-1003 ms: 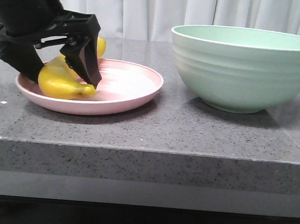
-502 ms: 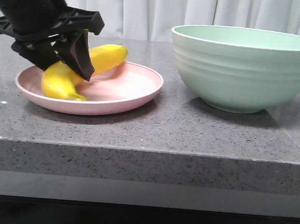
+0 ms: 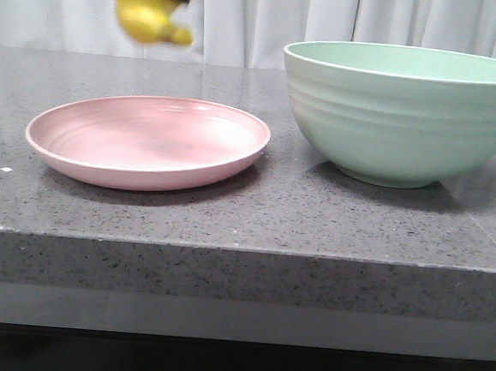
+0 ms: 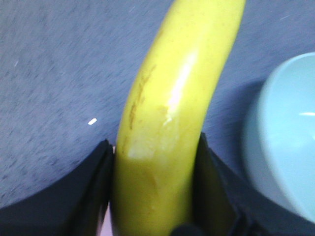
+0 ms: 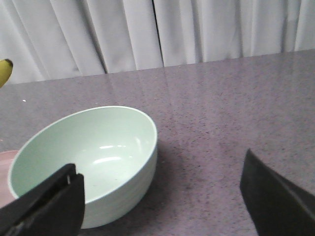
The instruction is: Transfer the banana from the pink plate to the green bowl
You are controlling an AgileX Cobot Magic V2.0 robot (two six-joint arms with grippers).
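at the far left of the front view the pink plate (image 3: 148,142) sits bare on the grey stone counter (image 3: 245,220), nothing left in it. above it, at the top edge of the view, the banana (image 3: 150,14) hangs in the air, held by the left gripper (image 4: 155,191); only a dark scrap of that gripper shows in the front view. the left wrist view tells it better: the two black fingers (image 4: 93,196) press against either side of the banana's thick end, clamped on the fruit, with the rest of its curve sticking out past them toward the green bowl (image 4: 285,142).

the step in hand, as i judge it, is the carry across to the bowl. the banana looks high enough to pass the bowl's rim, so the move wanted is a level sweep to the right until the fruit is over the middle of the bowl, then a short lowering before letting go, so it does not bounce out or knock the wall. the skin is glossy and the grip is near one end, so a jerky swing could let it pivot or slip.

further right stands the green bowl (image 3: 407,112), upright, right beside the plate; the right wrist view shows its inside empty. the right gripper (image 5: 162,196) hovers near the bowl with its fingers spread wide, holding nothing.
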